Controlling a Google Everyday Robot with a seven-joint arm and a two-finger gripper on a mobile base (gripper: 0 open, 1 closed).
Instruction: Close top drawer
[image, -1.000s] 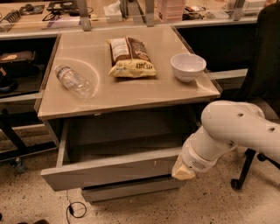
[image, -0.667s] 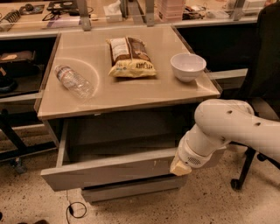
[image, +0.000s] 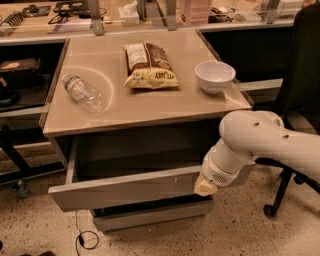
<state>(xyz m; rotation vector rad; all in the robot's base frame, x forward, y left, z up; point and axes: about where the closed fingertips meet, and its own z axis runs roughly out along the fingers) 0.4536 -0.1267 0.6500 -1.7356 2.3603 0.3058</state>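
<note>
In the camera view, my gripper (image: 205, 187) sits at lower right of centre, its tan tip against the right end of the top drawer (image: 125, 190). Whether it is wide or narrow I cannot tell. The drawer stands pulled out across the lower middle, below the tabletop (image: 150, 111), its front tilted down to the left. On the tabletop lie a plastic bottle (image: 85, 93) at left, a chip bag (image: 149, 65) in the centre and a white bowl (image: 214, 76) at right. A narrower drawer front (image: 150, 216) shows beneath.
</note>
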